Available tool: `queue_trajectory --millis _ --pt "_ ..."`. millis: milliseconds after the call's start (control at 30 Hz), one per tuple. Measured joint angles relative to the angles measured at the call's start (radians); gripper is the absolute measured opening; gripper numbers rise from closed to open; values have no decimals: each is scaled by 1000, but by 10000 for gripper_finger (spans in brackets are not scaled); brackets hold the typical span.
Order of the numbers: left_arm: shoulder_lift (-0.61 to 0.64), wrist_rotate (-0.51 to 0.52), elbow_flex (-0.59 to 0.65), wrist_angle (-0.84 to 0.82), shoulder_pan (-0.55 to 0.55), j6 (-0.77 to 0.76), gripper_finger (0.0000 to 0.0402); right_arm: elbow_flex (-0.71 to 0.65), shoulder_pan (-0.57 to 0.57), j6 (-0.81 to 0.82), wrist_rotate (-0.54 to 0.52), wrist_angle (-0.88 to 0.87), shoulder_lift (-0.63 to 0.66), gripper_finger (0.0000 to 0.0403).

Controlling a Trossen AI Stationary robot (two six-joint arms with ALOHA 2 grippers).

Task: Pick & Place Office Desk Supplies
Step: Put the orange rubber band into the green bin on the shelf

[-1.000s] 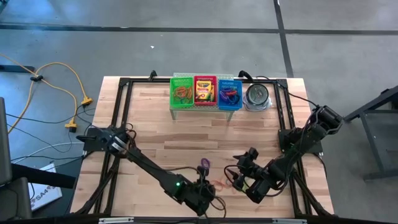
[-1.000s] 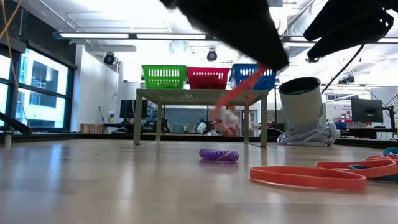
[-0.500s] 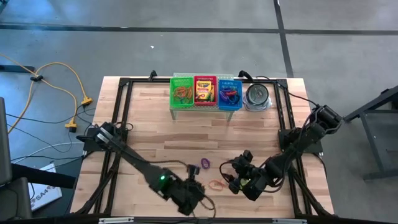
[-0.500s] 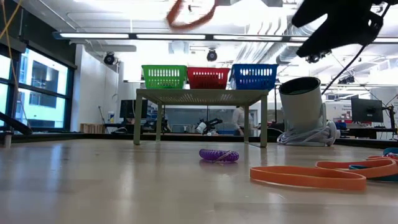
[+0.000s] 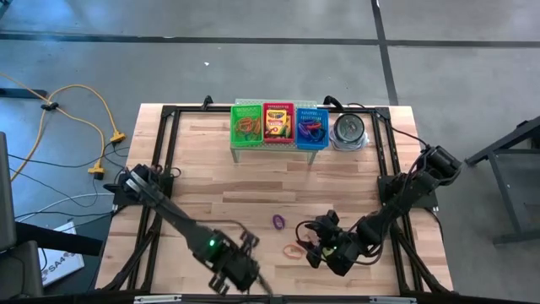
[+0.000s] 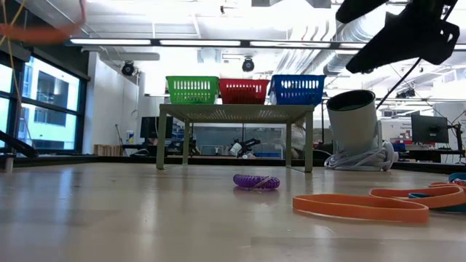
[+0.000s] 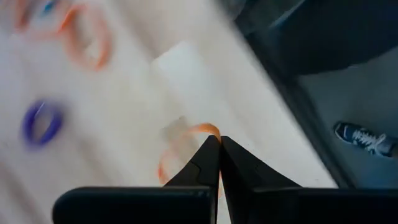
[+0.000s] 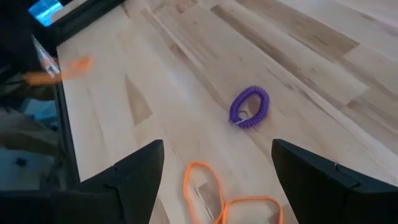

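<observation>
My left gripper (image 7: pixel 219 140) is raised over the table's near edge, left of centre (image 5: pixel 243 266), and is shut on an orange rubber band (image 7: pixel 186 134). The band shows blurred at the low view's upper left (image 6: pixel 44 30). My right gripper (image 8: pixel 217 186) hangs open at the near right (image 5: pixel 311 242). It is above two orange bands (image 8: pixel 202 186) lying flat on the wood, with nothing between its fingers. A purple coiled band (image 5: pixel 278 221) lies flat just beyond them. My left gripper pinches the orange band at the top of its loop (image 7: pixel 210 129), right at the tips of its two shut fingers. The fingers point steeply down. The band hangs as a slack loop below the tips, lifted clear of the table.
On a small stand at the far edge are a green basket (image 5: pixel 247 125) with bands, a red basket (image 5: pixel 278 124) with a crayon box, and a blue basket (image 5: pixel 311 127) with bands. A silvery tin (image 5: pixel 348 131) stands to their right. Bare wood lies between.
My left gripper has risen and swung toward the table's left along the near edge, tipping its wrist. It stayed shut on the orange band, which was already clear of the table. My right gripper has edged a little toward the left and turned, still open.
</observation>
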State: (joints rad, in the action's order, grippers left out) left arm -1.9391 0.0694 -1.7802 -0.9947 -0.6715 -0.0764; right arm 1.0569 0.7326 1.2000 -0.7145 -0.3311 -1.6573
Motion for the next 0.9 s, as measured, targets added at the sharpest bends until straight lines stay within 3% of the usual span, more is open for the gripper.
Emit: queue_trajectory --millis 133,400,667,800,900 --pt "17 -5 0 -71 50 -62 1 0 -8 -8 -35 9 0 288" --pt "28 -118 0 -56 93 69 1 0 -31 -144 0 58 0 287" --pt "44 -97 0 -51 112 -1 1 0 38 -360 -27 198 0 267" --pt "110 -31 2 -47 98 -54 1 0 67 -475 -27 275 0 258" --pt "156 -7 1 5 78 -8 1 0 87 -588 -18 327 0 253"
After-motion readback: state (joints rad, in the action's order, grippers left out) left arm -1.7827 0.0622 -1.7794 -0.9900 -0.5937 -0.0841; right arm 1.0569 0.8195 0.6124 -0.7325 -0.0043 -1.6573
